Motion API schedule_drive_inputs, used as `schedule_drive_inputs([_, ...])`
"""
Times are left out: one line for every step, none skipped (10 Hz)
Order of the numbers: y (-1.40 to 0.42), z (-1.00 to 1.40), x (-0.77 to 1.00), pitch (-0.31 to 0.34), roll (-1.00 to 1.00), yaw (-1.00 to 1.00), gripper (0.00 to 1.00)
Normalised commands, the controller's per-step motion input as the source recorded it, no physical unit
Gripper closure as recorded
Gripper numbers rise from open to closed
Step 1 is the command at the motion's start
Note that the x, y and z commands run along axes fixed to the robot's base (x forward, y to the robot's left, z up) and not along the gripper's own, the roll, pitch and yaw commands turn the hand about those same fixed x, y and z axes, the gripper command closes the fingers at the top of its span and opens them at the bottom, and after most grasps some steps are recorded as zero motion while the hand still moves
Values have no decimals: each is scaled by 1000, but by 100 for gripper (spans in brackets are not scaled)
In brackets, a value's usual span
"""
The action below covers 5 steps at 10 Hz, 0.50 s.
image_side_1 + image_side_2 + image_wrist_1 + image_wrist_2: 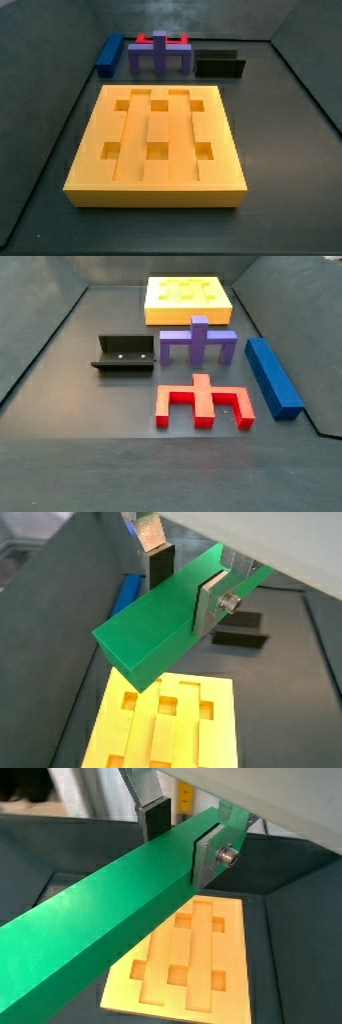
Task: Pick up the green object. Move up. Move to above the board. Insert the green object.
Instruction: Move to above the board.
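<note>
The green object (107,933), a long smooth bar, is clamped level in the gripper (185,843), high above the yellow six-holed board (187,963) lying flat on the floor.

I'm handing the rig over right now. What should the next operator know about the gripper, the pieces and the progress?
Gripper: shut on the green bar, held in the air; seen in both wrist views, out of both side views.
Board: on the floor, holes empty, below the bar in both wrist views.
Blue bar, purple piece, red piece and fixture lie beyond the board, untouched.
Done: pick-up, lift.
Left: line up over the board, insert the green bar.
</note>
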Motion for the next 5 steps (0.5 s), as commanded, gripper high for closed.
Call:
schedule_drive_inputs([-31,17,57,94,39,1000,100])
schedule_drive_inputs([-30,18,57,105,44,1000,100])
schedule_drive_inputs([-29,19,58,126,53,1000,100])
schedule_drive_inputs([-29,20,59,139,59,1000,100])
schedule_drive_inputs([-30,24,62,176,76,1000,100])
